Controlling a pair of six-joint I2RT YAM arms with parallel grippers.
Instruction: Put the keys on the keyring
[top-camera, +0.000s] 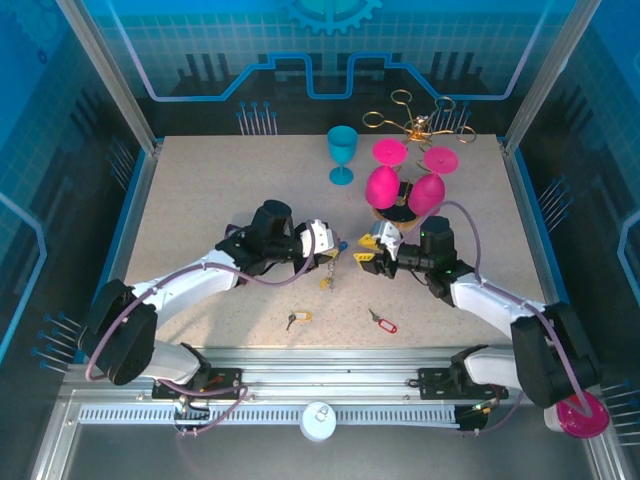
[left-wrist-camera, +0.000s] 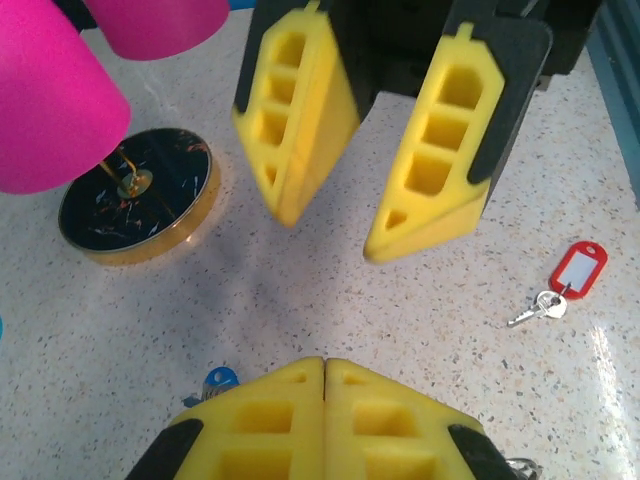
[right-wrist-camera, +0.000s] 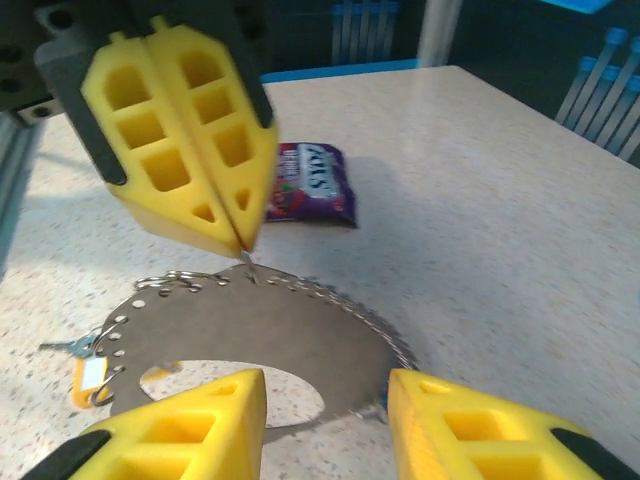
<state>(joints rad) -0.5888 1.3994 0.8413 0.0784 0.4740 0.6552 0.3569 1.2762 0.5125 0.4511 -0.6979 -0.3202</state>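
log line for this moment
left tool: shut on keyring | right tool: open, opposite | red key: loose on table

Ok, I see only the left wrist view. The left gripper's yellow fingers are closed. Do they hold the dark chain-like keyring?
Observer: Yes. In the right wrist view the left gripper pinches the top of the dark grey chain-loop keyring.
Operator: Is a key on it?
Observer: A small silver key with a yellow plastic head seems to hang at the loop's edge; the link is too small to tell.
Operator: And the other yellow one?
Observer: In the top view the second yellow-headed key lies on the speckled table, left of the red-headed key.
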